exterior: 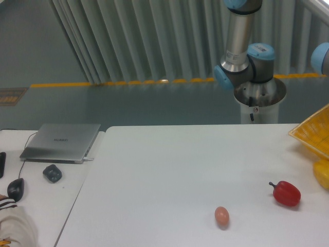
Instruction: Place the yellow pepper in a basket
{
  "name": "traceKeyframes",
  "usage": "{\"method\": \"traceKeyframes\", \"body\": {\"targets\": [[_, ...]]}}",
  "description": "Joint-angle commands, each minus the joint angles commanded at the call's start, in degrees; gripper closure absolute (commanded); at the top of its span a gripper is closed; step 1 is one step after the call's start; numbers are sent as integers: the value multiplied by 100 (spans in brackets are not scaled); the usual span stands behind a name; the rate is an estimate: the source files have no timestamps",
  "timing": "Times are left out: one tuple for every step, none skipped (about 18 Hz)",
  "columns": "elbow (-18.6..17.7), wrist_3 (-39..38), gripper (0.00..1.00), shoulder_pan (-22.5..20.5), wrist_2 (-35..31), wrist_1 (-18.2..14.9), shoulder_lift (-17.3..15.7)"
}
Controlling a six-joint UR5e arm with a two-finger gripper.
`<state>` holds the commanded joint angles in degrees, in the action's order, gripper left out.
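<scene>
The yellow pepper (323, 174) lies at the counter's (169, 170) right edge, just below the basket (312, 133). The pincer is out of view; the grasp is still ahead.

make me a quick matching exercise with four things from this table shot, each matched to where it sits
Things:
1. red pepper
2. egg
3. basket
4. laptop

Places:
A. closed, on the left table
B. cut off by the right edge, far side of the white table
C. near front edge, middle right of the white table
D. right part of the white table, stem pointing left

Pairs: 1-D, 2-C, 3-B, 4-A
</scene>
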<state>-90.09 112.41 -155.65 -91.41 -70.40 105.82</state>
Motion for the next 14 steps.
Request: {"method": "traceKeyframes", "body": {"targets": [[0, 0, 0, 0, 0, 0, 0], [0, 0, 0, 0, 0, 0, 0], [0, 0, 0, 0, -9, 0, 0], [0, 0, 0, 0, 0, 0, 0], [0, 0, 0, 0, 0, 0, 0], [0, 0, 0, 0, 0, 0, 0], [0, -26, 0, 9, -17, 0, 0], [0, -52, 0, 17, -26, 0, 0], [0, -79, 0, 35, -52, 0, 0], [-9, -149, 0, 44, -61, 9, 0], [-61, -358, 0, 44, -62, 18, -17], [-131, -674, 0, 44, -62, 44, -87], [-202, -946, 0, 61, -53, 61, -157], [-220, -1262, 0, 122, -61, 62, -184]]}}
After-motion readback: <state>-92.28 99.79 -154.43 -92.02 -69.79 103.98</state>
